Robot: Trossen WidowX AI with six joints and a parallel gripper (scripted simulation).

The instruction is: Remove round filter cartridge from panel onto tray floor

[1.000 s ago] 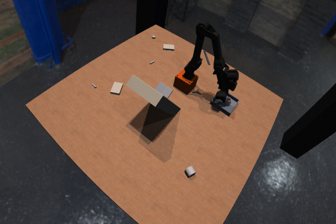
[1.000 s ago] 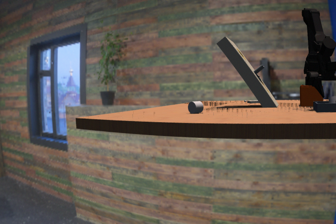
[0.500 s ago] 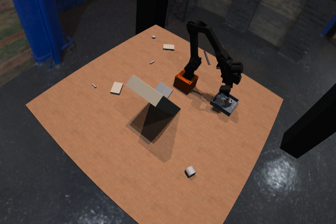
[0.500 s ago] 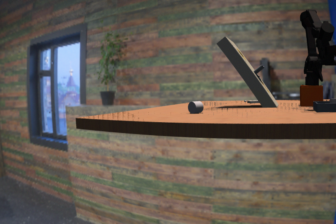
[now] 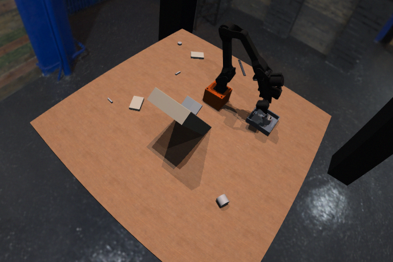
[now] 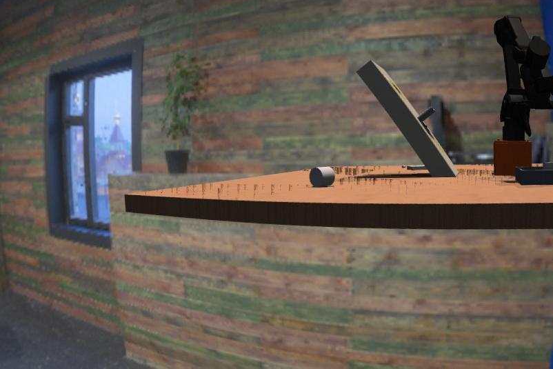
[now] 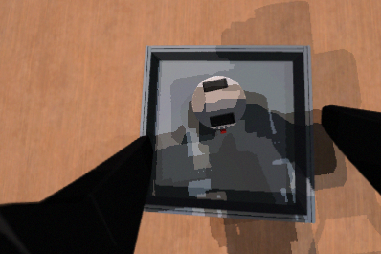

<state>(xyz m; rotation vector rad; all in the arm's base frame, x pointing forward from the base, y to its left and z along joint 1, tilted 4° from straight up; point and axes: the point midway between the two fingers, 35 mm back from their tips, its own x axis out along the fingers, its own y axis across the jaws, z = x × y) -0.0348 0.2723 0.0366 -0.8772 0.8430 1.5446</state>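
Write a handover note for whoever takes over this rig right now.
Pincer: open, holding nothing, above the dark grey square tray.
Job's things: pale round filter cartridge inside the tray, slotted face up; tilted grey service panel stands apart.
Done: cartridge out of the panel, in the tray, released.
Left: apparently nothing beyond confirming that it rests still and the robot touches nothing.

Workshop-type area: blue steel column (image 5: 41, 14), dark concrete floor (image 5: 104, 221), wooden worktable (image 5: 133, 144) (image 6: 402, 192), plank-clad wall (image 6: 267, 87).
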